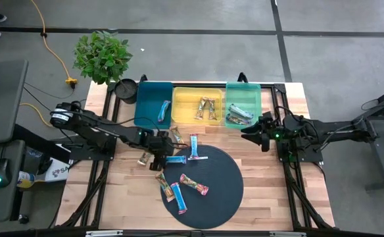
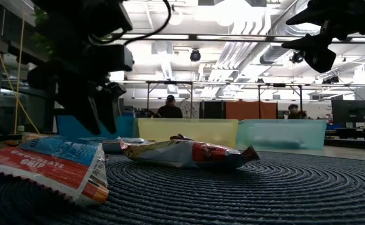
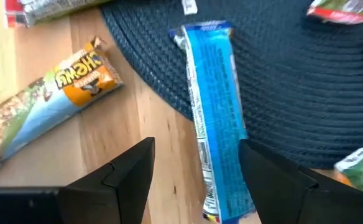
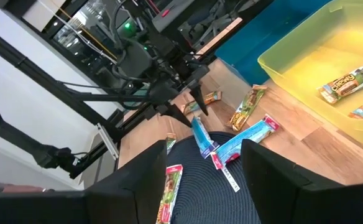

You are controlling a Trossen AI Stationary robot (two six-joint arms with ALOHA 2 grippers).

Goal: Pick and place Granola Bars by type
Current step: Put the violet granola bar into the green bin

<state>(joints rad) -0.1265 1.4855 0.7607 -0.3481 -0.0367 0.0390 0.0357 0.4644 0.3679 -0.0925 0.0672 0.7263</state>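
Left wrist view: the left gripper (image 3: 197, 180) hovers with fingers spread apart, straddling a blue granola bar (image 3: 214, 118) that lies half on the dark round mat (image 3: 293, 81), half on the wooden surface (image 3: 144, 118). The bar's long axis runs away from the wrist, between the fingers. The right gripper (image 1: 251, 133) waits, released and empty, near the green tray (image 1: 243, 87).

Table (image 1: 258, 210): light wood planks, smooth, visible grain, low sheen. Round mat (image 3: 306, 93): dark blue-black woven cord in concentric ribs, rough, matt. Blue bar (image 3: 215, 118): glossy crinkled film wrapper with crimped ends. Chocolate-chip bar (image 2: 48, 165): shiny printed film, serrated edge seal. Teal tray (image 1: 154, 99), yellow tray (image 1: 198, 91) and green tray (image 1: 243, 89): smooth plastic, translucent in the low view. Left gripper (image 3: 194, 177): fingers of dark matt plastic. Floor (image 1: 198, 16): grey, smooth, dull.
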